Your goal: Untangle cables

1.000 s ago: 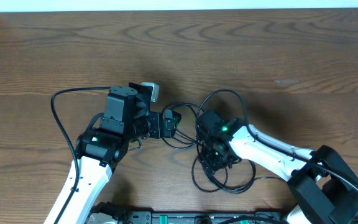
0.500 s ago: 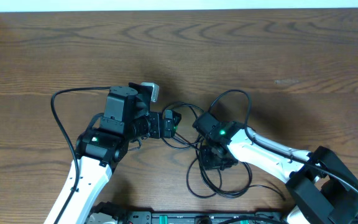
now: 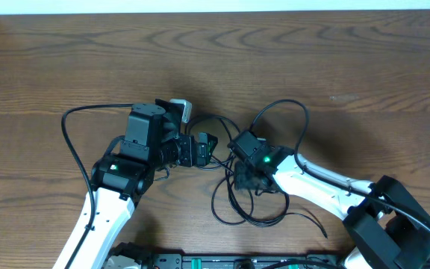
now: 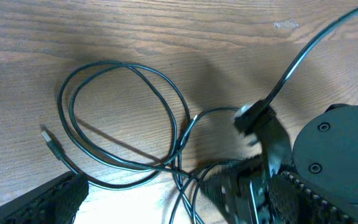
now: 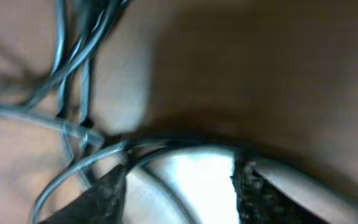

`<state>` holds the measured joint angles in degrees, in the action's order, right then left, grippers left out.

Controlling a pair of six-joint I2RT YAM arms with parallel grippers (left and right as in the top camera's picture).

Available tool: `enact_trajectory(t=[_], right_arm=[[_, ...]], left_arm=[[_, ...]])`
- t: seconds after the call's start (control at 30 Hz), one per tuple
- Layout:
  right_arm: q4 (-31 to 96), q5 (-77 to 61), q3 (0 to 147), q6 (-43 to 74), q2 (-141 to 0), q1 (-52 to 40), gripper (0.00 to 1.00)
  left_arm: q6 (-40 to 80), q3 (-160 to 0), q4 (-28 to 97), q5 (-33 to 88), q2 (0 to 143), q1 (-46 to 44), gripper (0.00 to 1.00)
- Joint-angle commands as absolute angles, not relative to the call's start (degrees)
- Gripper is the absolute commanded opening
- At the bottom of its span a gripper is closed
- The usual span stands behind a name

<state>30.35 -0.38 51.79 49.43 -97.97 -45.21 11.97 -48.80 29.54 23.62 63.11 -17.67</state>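
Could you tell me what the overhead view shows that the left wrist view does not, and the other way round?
Only overhead: the left arm and the right arm along their length, meeting at the cables. Only left wrist: a small plug at a cable's end, lying on the table, and the loop's doubled strands, seen close. Both: the dark looped cables, the wood table and the right arm's black head.

Table [image 3: 334,60] of brown wood with clear grain, smooth, mostly matt with soft sheen, cables [image 4: 180,140] in thin dark smooth sheath, slightly glossy, plug end [image 4: 51,143] metallic looking, arm shells [image 3: 316,183] white glossy plastic, finger pads [image 4: 48,200] black, rough, grainy
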Motion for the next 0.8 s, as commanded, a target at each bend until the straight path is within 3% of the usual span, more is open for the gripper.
enact_trajectory(t=[0.0, 0.07, 0.53, 0.63, 0.77], right_arm=[[30.8, 16.9, 50.9, 50.1, -99.1, -44.5, 0.65], [30.9, 22.1, 50.9, 50.0, -99.1, -43.2, 0.73], [42.0, 25.9, 50.8, 44.6, -99.1, -25.4, 0.79], [43.8, 22.6, 50.8, 44.1, -99.1, -22.1, 0.79], [45.1, 16.4, 50.8, 41.9, -99.1, -19.6, 0.69]], left_arm=[[11.2, -50.1, 29.6, 23.1, 62.9, -17.4, 0.99], [11.2, -50.1, 29.6, 23.1, 62.9, -17.4, 0.99], [10.1, -50.1, 30.5, 23.1, 62.9, -17.4, 0.99], [10.1, -50.1, 30.6, 23.1, 62.9, -17.4, 0.99], [10.1, -50.1, 30.6, 23.0, 63.0, -17.4, 0.99]])
